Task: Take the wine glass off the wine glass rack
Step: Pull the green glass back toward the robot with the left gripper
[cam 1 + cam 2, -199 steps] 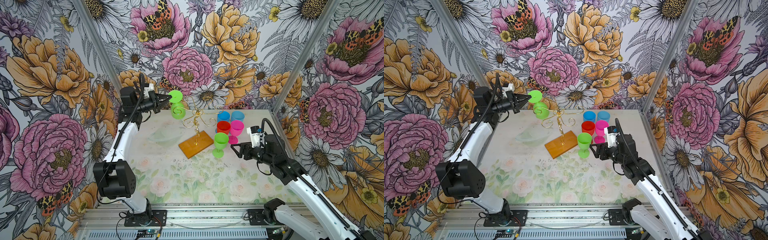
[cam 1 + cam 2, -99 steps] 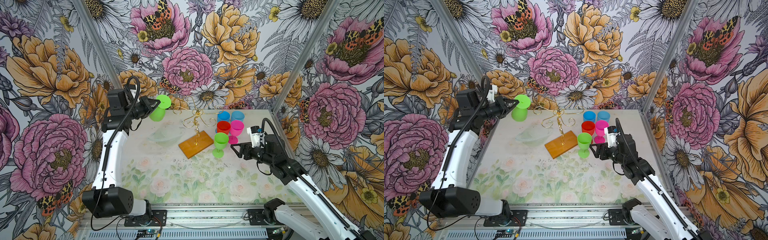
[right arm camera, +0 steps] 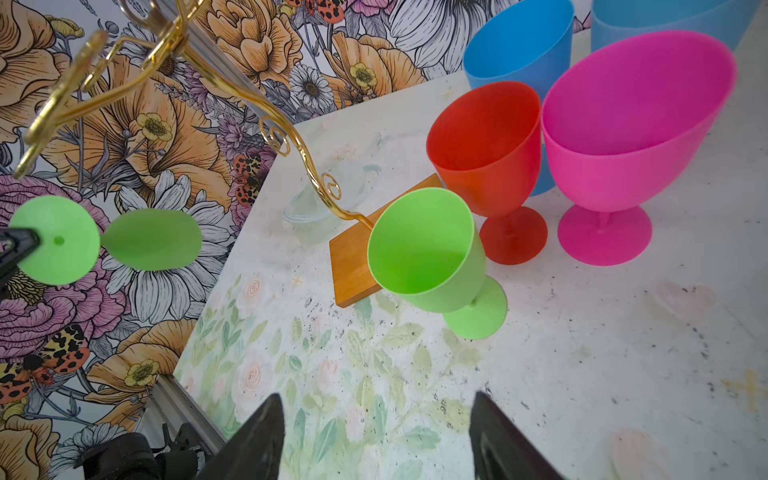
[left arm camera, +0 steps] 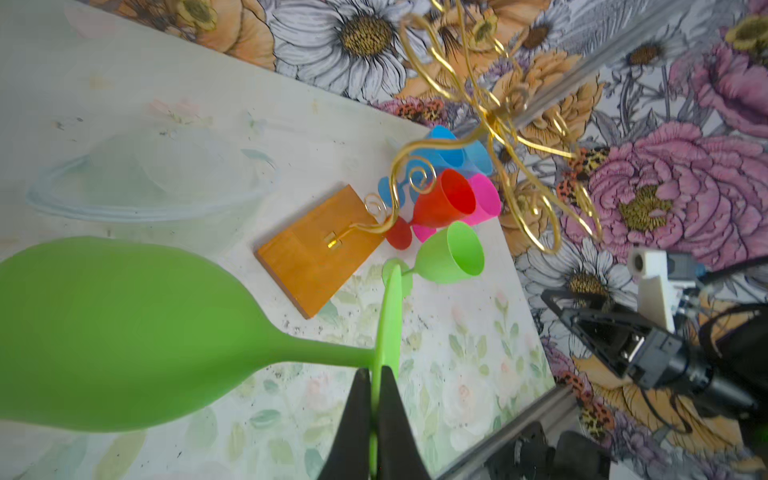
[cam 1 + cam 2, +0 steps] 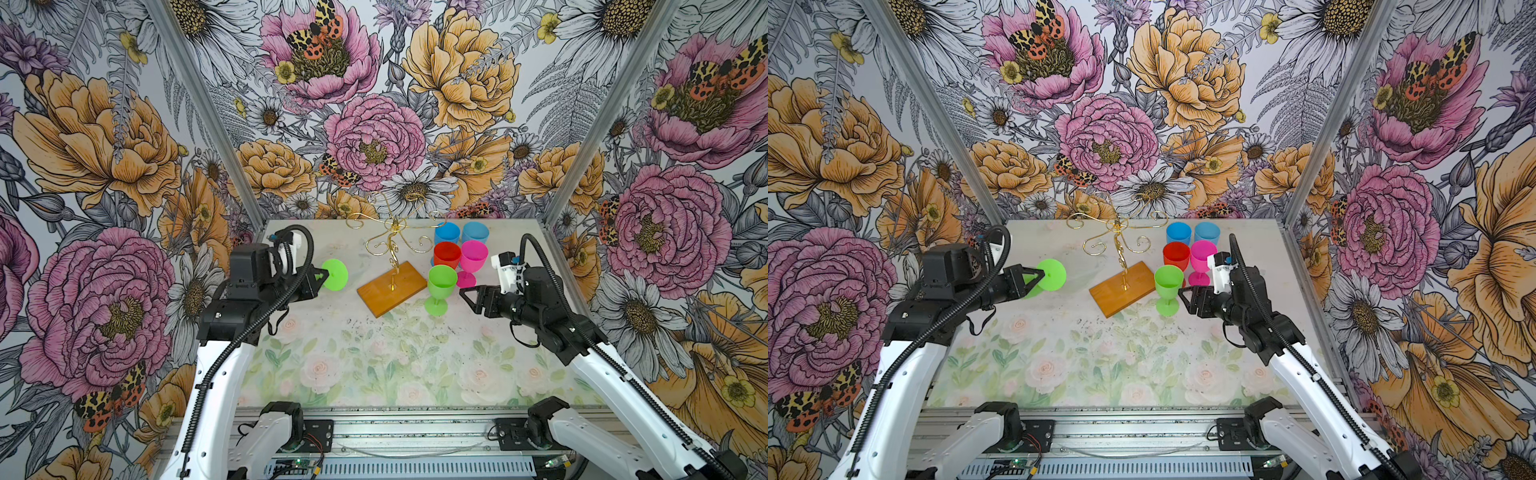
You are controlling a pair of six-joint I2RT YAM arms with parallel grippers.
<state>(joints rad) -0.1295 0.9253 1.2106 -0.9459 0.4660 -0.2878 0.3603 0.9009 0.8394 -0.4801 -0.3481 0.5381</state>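
The green wine glass (image 5: 334, 274) carried clear of the wine glass rack (image 5: 386, 293).
Pinched by its foot in the left fingers (image 4: 358, 403), it has been drawn toward the tabletop's (image 5: 374, 374) near edge; the rack is bare, so removal is judged done. The right fingers (image 3: 262, 436) are held wide.

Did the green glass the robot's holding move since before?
Yes. The green wine glass moved away from the wine glass rack, down the top view, now left of its wooden base.

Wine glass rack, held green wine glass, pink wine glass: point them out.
wine glass rack (image 5: 380, 296), in a top view, wooden base.
held green wine glass (image 5: 337, 275), in a top view, round foot.
pink wine glass (image 5: 473, 253), in a top view, bowl.
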